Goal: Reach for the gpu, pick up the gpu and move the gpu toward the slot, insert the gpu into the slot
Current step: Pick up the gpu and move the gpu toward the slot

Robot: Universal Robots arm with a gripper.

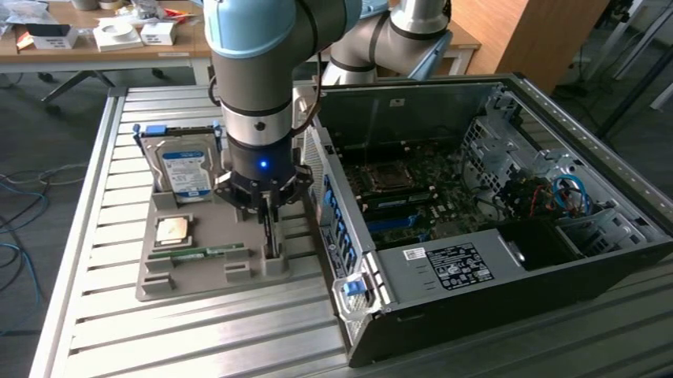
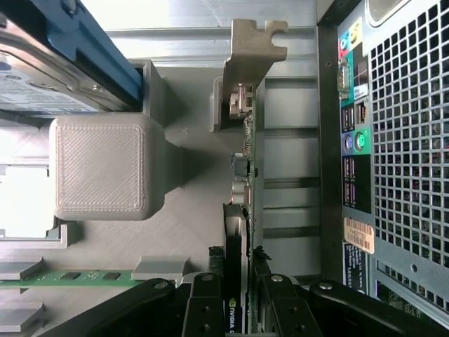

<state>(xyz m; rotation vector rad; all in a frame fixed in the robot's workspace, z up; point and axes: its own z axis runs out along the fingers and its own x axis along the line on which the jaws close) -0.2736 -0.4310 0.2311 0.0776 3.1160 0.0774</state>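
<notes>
The gpu (image 1: 271, 238) stands on edge in a groove of the grey holder (image 1: 210, 276), close to the open computer case. My gripper (image 1: 265, 211) hangs straight above it and reaches down onto its top edge. In the wrist view the gpu (image 2: 247, 175) appears edge-on, with its pale metal bracket (image 2: 252, 49) at the far end. The gripper (image 2: 244, 302) has one black finger (image 2: 209, 309) on each side of the card, pressed against it. The slot (image 1: 398, 206) is a dark strip on the green motherboard (image 1: 442, 185) inside the case, beside the blue strips.
A blue-labelled hard drive (image 1: 187, 169), a CPU chip (image 1: 173, 230) and a green memory stick (image 1: 200, 253) sit in the same holder. The case's rear wall (image 1: 336, 228) rises right beside the gpu. The slatted metal table (image 1: 210, 331) spreads in front.
</notes>
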